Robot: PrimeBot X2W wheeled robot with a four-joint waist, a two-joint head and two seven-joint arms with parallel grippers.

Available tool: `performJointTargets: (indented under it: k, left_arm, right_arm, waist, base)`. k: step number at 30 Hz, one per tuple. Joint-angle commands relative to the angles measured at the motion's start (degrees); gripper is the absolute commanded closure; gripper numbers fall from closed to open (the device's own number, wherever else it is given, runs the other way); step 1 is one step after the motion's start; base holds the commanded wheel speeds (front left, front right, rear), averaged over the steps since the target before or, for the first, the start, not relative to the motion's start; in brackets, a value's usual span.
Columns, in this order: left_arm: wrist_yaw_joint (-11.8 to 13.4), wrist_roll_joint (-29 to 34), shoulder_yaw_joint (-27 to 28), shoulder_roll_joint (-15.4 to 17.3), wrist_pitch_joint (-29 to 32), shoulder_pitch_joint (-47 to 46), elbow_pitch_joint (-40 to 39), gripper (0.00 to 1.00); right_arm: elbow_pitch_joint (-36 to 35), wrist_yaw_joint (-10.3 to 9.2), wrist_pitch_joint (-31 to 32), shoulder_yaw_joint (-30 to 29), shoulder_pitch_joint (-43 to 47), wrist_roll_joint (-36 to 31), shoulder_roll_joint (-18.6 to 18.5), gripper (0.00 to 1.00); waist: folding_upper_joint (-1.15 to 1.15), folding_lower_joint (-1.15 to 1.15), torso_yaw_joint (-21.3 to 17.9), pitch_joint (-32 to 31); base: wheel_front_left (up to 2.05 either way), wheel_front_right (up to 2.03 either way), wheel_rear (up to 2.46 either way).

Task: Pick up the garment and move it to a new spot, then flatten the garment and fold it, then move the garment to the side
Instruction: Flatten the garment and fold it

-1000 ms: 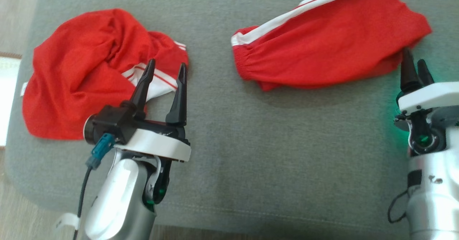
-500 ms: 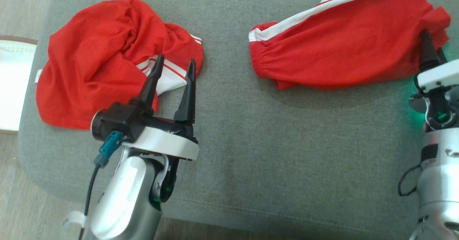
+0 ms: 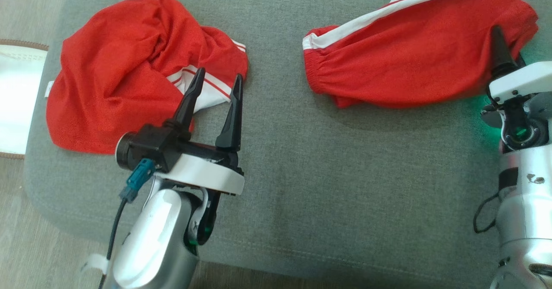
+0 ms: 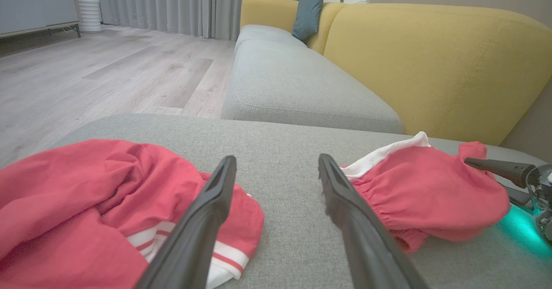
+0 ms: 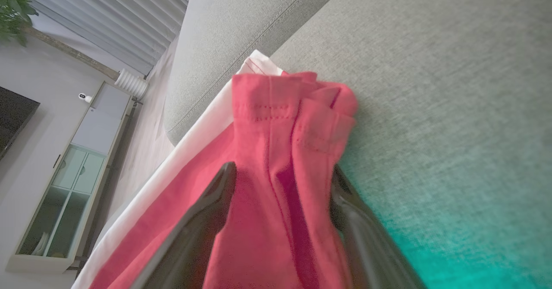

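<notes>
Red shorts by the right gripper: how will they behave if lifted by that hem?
The red shorts look thin and creased, so probably floppy, draping down from the right gripper. Likely light. The gathered waistband may trail on the grey cushion.

No readable text, label, brand or number on any surface in these views.

Red garment (image 5: 276,159) bunched between right end effector (image 5: 282,190) fingers, on grey cushion (image 5: 431,86).
</notes>
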Motion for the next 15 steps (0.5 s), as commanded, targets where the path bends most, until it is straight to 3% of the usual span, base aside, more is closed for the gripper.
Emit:
performJointTargets:
  k: [1,15]
  left_arm:
    - [0.1,0.1,1.8,0.4,-0.3,-2.0,-1.7,0.00]
    - [0.5,-0.4,1.6,0.4,-0.3,-2.0,-1.9,0.00]
  right_arm:
    - [-0.3,0.24,-0.1,1.9,-0.2,0.7,1.8,0.00]
    - [6.5,0.24,-2.7,-1.1,-5.6,-6.9,1.9,0.00]
  waist:
    - [0.00,0.00,0.1,0.0]
    - [0.00,0.00,0.1,0.7]
  base:
    - [0.00,0.00,0.00]
    - [0.00,0.00,0.00]
